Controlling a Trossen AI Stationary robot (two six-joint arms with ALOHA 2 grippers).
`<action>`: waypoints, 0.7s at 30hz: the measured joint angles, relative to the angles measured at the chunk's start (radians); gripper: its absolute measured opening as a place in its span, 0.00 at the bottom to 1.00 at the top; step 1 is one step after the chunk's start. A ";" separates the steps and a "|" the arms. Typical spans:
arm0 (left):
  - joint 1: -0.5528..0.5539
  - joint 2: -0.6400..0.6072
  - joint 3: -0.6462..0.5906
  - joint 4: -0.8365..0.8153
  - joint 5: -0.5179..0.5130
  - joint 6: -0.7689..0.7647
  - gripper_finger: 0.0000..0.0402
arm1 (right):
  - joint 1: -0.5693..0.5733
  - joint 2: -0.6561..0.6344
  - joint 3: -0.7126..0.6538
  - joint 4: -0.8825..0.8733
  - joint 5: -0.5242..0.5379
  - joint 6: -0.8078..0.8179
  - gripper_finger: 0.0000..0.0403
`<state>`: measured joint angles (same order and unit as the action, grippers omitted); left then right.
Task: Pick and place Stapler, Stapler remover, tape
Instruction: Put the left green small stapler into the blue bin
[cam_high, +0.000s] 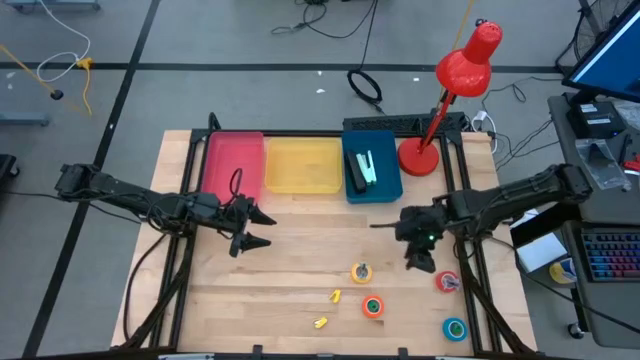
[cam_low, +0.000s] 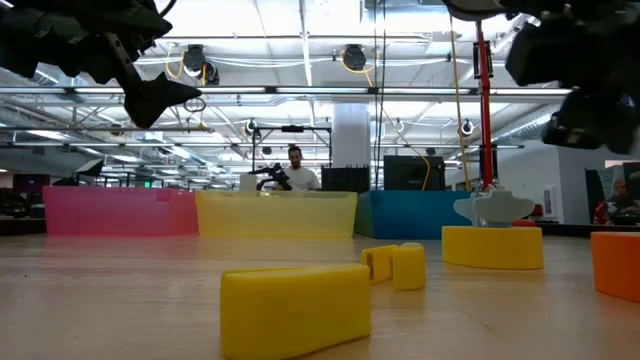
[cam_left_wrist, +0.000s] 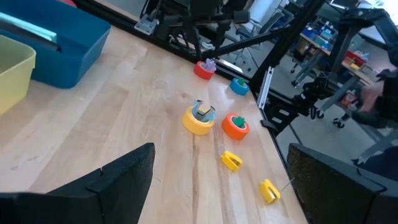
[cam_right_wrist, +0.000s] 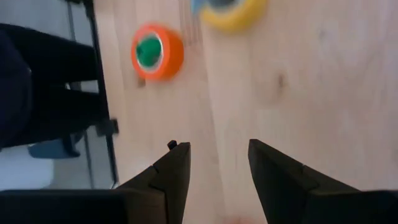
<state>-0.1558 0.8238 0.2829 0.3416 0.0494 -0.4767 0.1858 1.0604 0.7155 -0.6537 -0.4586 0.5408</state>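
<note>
Four small ring-shaped tape rolls sit on the pale wood-grain table (cam_high: 300, 260), toward its front right. The yellow tape roll (cam_high: 361, 272) carries a grey metal clip-like piece on top; the orange tape roll (cam_high: 373, 307) lies near it, closer to the front edge, with a green core showing. The red tape roll (cam_high: 447, 282) sits close to the table's right edge, and the blue-teal tape roll (cam_high: 455, 328) lies nearer the front on that same side. Two small blocky yellow plastic pieces (cam_high: 335, 296) lie near the orange roll, apart from each other; what they are cannot be told.

A stapler (cam_high: 362, 170), light teal with a dark side, lies inside the blue bin (cam_high: 392, 186) at the back of the table. Beside it stand a translucent yellow bin (cam_high: 302, 186) and then a pink bin (cam_high: 222, 150), all three smooth-walled plastic rectangles in a row.

The right gripper (cam_high: 420, 258) hangs above the bare wood between the yellow and red rolls, its dark, wedge-shaped fingers (cam_right_wrist: 171, 177) parted with nothing between them. The left gripper (cam_high: 255, 228) hovers over the table in front of the pink bin, fingers spread wide and empty.

A glossy red desk lamp (cam_high: 455, 85) stands on its round base at the back right corner.
</note>
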 joint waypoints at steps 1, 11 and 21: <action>0.000 0.000 0.000 0.000 0.000 0.008 0.90 | 0.010 0.000 0.000 -0.012 -0.008 0.020 0.39; 0.000 0.000 0.000 0.000 0.000 0.009 0.90 | 0.078 0.000 0.000 0.087 -0.014 0.033 0.39; 0.000 0.000 0.000 0.003 0.000 -0.047 0.90 | 0.086 0.000 0.000 -0.010 -0.021 0.133 0.38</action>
<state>-0.1558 0.8238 0.2829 0.3447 0.0494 -0.5240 0.2714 1.0603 0.7158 -0.6638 -0.4800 0.6736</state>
